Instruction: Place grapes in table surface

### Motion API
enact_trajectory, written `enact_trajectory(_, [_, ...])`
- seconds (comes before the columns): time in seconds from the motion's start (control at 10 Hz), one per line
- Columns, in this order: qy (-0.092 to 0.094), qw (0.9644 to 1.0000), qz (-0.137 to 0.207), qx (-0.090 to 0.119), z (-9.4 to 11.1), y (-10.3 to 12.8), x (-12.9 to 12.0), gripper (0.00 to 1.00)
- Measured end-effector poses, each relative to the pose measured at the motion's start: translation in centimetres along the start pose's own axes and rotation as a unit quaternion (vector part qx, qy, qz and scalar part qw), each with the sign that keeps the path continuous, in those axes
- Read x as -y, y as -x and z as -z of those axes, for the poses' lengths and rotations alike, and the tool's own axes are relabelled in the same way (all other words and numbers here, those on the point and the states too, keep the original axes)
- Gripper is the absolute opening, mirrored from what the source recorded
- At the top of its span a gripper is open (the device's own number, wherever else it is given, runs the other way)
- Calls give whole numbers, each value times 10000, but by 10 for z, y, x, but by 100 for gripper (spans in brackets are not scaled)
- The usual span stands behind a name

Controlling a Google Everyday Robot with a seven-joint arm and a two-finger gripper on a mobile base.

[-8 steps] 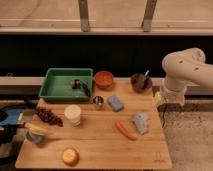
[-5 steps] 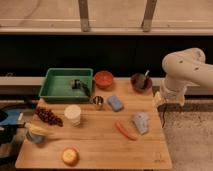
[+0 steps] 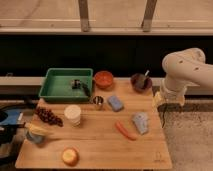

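Grapes [image 3: 48, 116] lay on the table surface [image 3: 100, 147] near its left edge, slanting down toward the white cup [image 3: 73, 114]. Your gripper [image 3: 160, 98] hung far away by the right edge. You could not tell if it was spread or closed.

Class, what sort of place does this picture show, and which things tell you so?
Probably a robotics test lab: grapes and a carrot are laid out on a wooden table surface, and the gripper of a robot arm hangs at its right edge.
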Motion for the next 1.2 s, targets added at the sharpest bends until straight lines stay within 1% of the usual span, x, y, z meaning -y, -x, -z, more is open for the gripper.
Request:
enact_trajectory(0.9, [9,10000,28,10,1,-1,-1,80])
enact_trajectory(1.0, [35,9999,76,77,2,0,-4,80])
enact_trajectory(1.1, [54,9997,168,149,3,4,-12,80])
enact_trajectory(1.2, [113,9992,305,214,4,10,-28,80])
